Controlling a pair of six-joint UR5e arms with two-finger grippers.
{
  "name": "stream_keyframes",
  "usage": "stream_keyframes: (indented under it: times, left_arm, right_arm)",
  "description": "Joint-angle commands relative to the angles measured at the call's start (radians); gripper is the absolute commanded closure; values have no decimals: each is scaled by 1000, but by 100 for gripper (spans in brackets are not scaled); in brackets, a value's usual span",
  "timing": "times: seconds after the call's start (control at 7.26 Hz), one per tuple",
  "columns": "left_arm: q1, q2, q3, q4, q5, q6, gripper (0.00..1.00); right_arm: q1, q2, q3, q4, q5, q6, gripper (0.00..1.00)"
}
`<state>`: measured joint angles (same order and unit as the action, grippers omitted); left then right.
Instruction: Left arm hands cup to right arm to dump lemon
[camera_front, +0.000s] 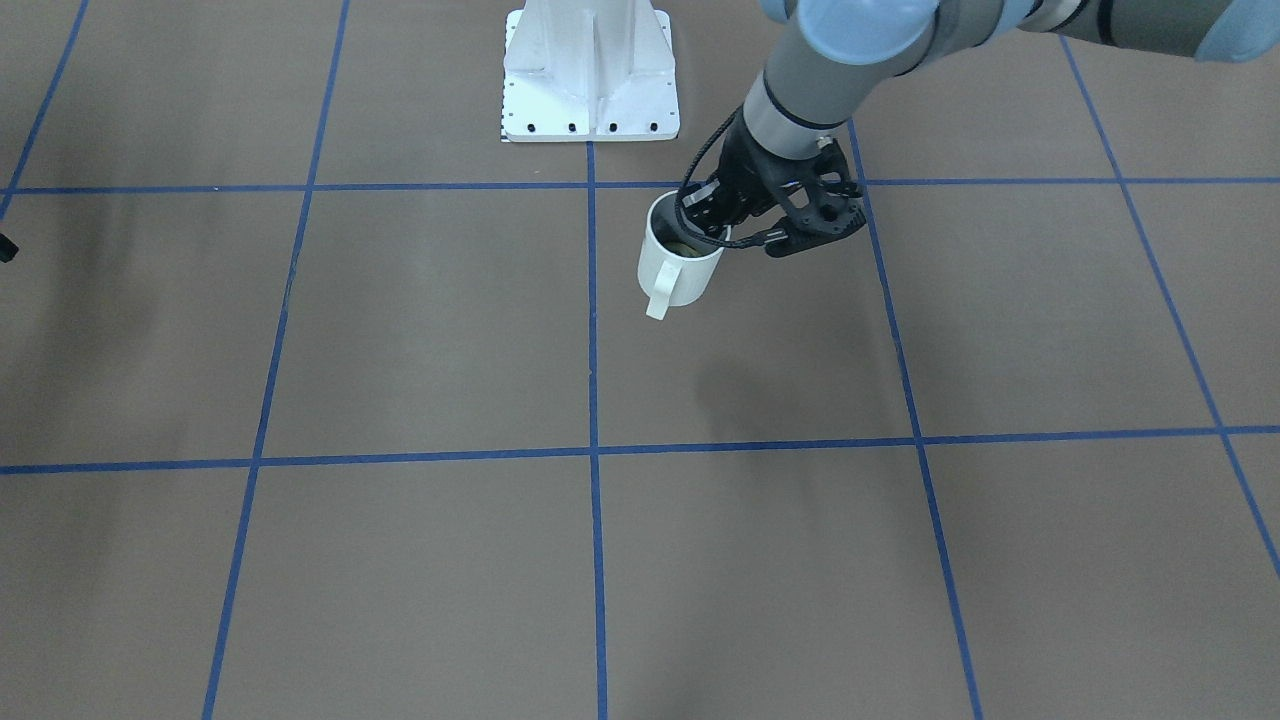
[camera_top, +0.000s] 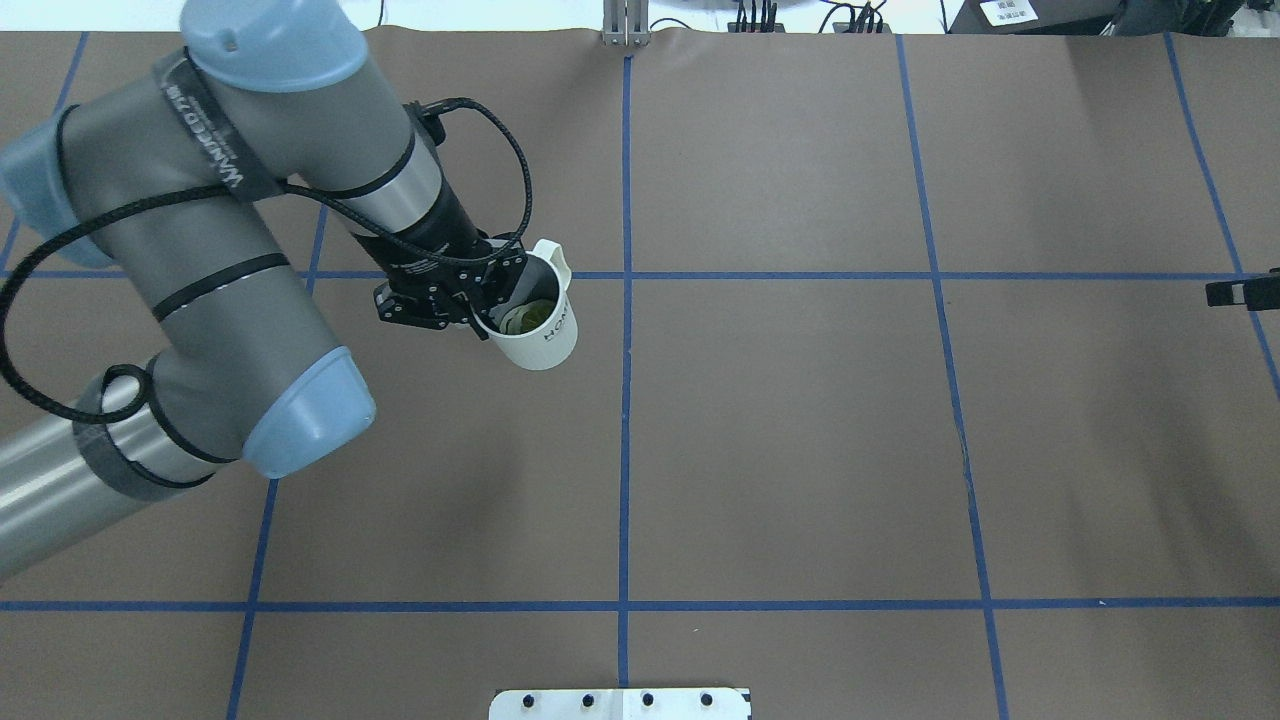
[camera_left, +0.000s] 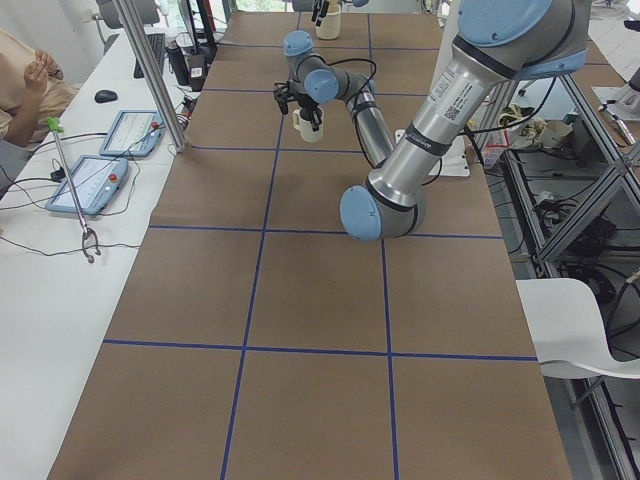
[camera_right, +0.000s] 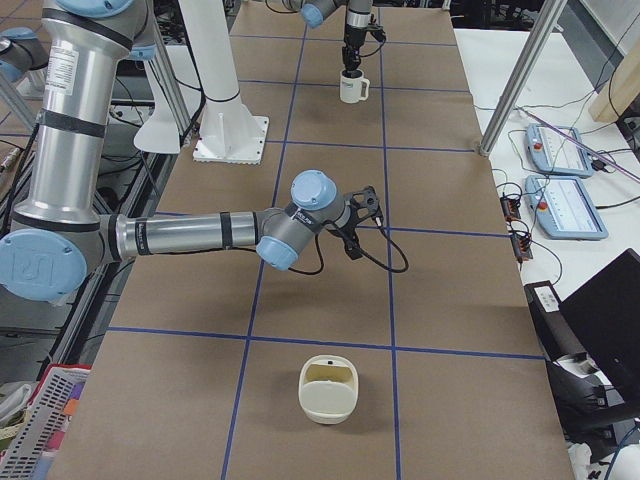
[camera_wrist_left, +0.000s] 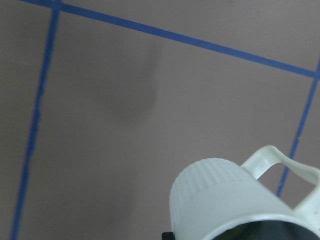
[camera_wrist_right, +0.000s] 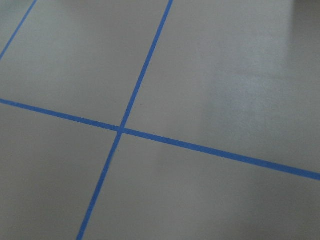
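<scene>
Nearest us overhead, the left arm (camera_top: 230, 300) fills the nine o'clock side. We see the left gripper (camera_top: 488, 298) clamped on the rim of one cup (camera_top: 545, 345), held clear of the table (camera_top: 800, 450) toward ten o'clock. One lemon (camera_top: 533, 316) piece shows, half hidden inside. Of two arms, the right arm (camera_right: 190, 235) appears whole only from the side. The right gripper (camera_right: 352, 238) is cut off at three o'clock overhead, so we cannot tell its state. One cream tub (camera_right: 328, 388) sits apart.
</scene>
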<state>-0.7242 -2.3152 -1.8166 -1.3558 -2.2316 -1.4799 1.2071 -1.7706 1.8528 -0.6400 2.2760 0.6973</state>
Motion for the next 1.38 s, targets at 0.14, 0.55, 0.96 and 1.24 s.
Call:
stream_keyframes:
  times: [0.14,0.55,0.96,1.24]
  left_arm:
    - [57,-192,184,9,26,-111,100]
    - [86,-237,218,14,118,-132,100]
    - [80,-309,273,95,121,-135,100]
    - [68,-326,275,118,121,-149,100]
  right_arm:
    - [-257,127,9,118,-278,213,0]
    - [-637,238,31,115,-799,327,0]
    - [-740,443,22,106,-863,426,0]
    - [-849,460,22,105,-1083,403,0]
